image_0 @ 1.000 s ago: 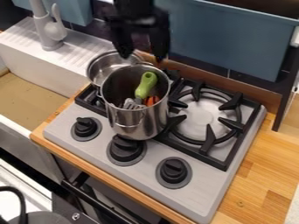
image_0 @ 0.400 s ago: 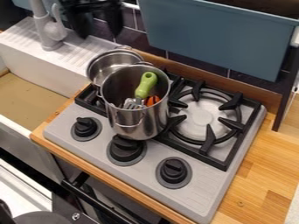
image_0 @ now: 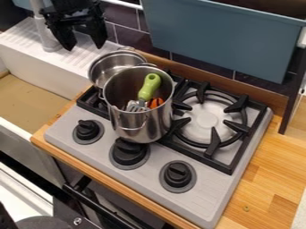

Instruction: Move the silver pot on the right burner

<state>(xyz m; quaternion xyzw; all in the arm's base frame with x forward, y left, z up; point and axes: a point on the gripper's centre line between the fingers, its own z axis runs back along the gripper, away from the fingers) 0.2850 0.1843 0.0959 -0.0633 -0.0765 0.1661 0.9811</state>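
Although both pots sit as they did in the earlier frames, my gripper (image_0: 85,47) has travelled left from above them and now hangs over the far end of the sink drainboard (image_0: 27,41). Fingers spread, nothing between them. Reading: no grasp made; transfer still to do.

Two silver candidates on the left part of the stove (image_0: 125,190): a tall pot (image_0: 152,123), nearer, and a shallow pot (image_0: 112,66) just behind it, to the far left. Contact between them: cannot tell. The task sentence does not settle which; the shallow one is closer to me, probably the target.

Orientation: both upright, mouths up. Tall pot's long axis vertical, loop handles on its near and far sides; shallow pot's visible handle points far. Next, I should line up on a rim, then carry right to the right burner (image_0: 207,120).
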